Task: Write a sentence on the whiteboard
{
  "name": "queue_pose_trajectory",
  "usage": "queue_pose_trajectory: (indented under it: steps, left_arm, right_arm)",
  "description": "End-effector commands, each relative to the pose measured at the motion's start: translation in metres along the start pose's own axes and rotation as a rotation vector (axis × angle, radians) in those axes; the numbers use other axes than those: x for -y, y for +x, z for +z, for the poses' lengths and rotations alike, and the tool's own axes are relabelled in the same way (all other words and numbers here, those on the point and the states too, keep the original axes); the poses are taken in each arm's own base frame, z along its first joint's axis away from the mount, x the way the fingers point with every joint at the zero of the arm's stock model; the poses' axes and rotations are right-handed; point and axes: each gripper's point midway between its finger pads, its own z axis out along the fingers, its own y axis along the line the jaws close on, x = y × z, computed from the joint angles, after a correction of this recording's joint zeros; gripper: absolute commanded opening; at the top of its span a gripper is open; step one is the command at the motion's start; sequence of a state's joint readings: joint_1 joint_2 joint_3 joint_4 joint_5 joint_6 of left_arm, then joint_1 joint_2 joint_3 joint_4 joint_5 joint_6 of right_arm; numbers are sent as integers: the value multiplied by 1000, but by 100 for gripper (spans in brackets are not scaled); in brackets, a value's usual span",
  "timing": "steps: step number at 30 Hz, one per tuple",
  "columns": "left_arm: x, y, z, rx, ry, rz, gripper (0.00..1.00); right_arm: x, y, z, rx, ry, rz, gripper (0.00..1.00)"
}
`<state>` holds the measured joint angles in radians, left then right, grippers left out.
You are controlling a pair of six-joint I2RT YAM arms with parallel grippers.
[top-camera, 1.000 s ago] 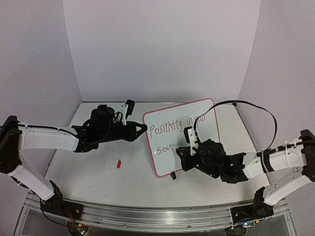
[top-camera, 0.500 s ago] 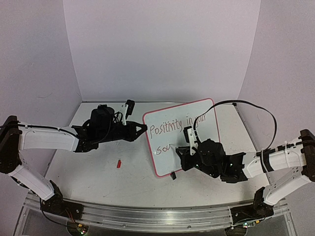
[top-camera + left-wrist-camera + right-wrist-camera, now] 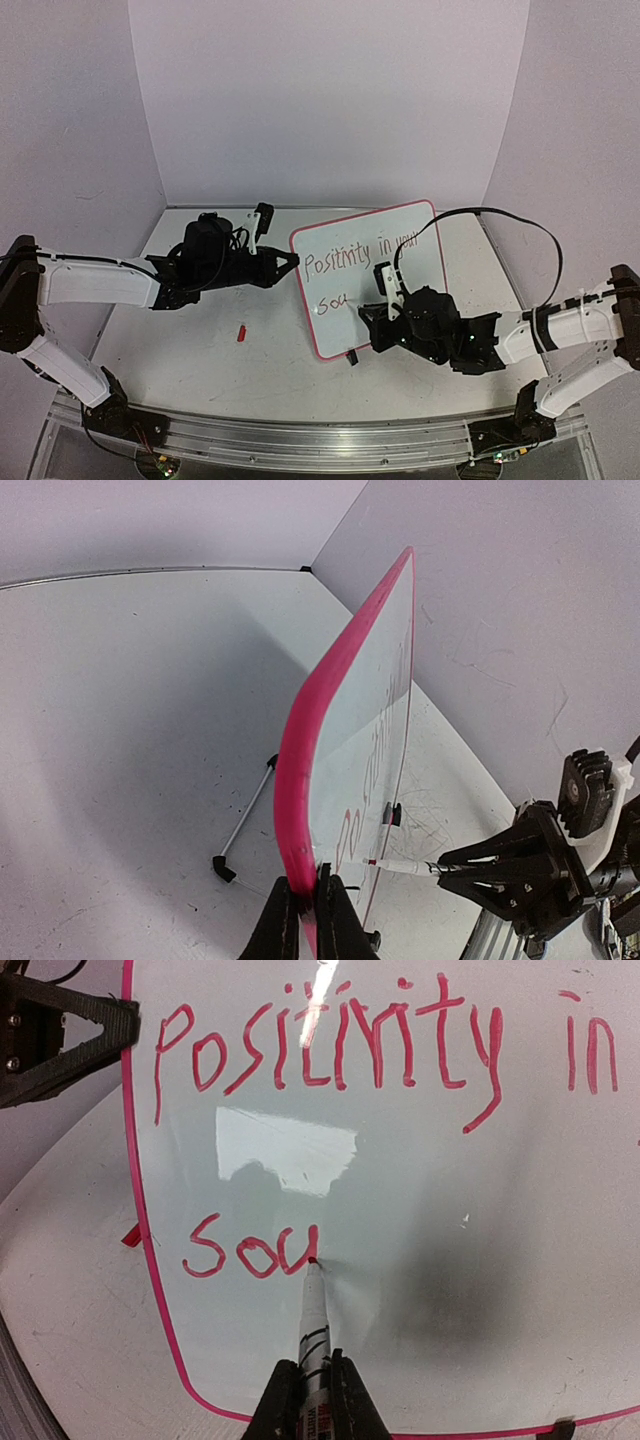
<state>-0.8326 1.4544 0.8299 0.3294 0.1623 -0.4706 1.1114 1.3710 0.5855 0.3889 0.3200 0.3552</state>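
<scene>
A: How far along is the sentence [image 3: 345, 1045]?
B: It's on the whiteboard [image 3: 450, 1190], propped up on the tabletop [image 3: 200, 340]. Line 1 reads "Positivity in your"; line 2 has "Sou".
A: What's left?
B: Probably 1 letter, maybe a full stop. The right claw [image 3: 313, 1375] pinches the marker [image 3: 314, 1305], tip at the "u". The left claw [image 3: 303, 905] is clamped on the frame.

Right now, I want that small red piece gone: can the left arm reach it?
Probably not yet: the left hand is clamped on the edge of the whiteboard. The red piece lies in the open close to that arm.
</scene>
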Motion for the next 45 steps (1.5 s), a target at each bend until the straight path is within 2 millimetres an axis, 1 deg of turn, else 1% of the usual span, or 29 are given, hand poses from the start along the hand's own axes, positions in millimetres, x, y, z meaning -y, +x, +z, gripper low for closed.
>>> queue_pose_trajectory:
  steps: [1, 9, 11, 15, 22, 28, 36, 45]
  left_arm:
    - [-7, -4, 2, -1, -47, 42, 0]
    - [-7, -4, 1, -1, -50, 45, 0]
    - [-7, -4, 1, 0, -50, 45, 0]
    - [-7, -4, 0, -1, -51, 43, 0]
    - [-6, -5, 1, 0, -47, 44, 0]
    - [-7, -5, 0, 0, -49, 44, 0]
    - [-5, -6, 1, 2, -45, 49, 0]
    - [-5, -6, 0, 2, -44, 47, 0]
  right_arm:
    - [7, 7, -5, -18, 19, 1, 0]
    - [6, -6, -9, 8, 19, 10, 0]
    - [4, -12, -12, 21, 7, 13, 0]
    - [1, -30, -22, 71, -14, 30, 0]
    - [-5, -46, -11, 105, -5, 27, 0]
    - [-2, -54, -6, 124, 11, 25, 0]
    - [3, -59, -2, 131, 30, 26, 0]
    - [2, -54, 4, 117, 31, 13, 0]
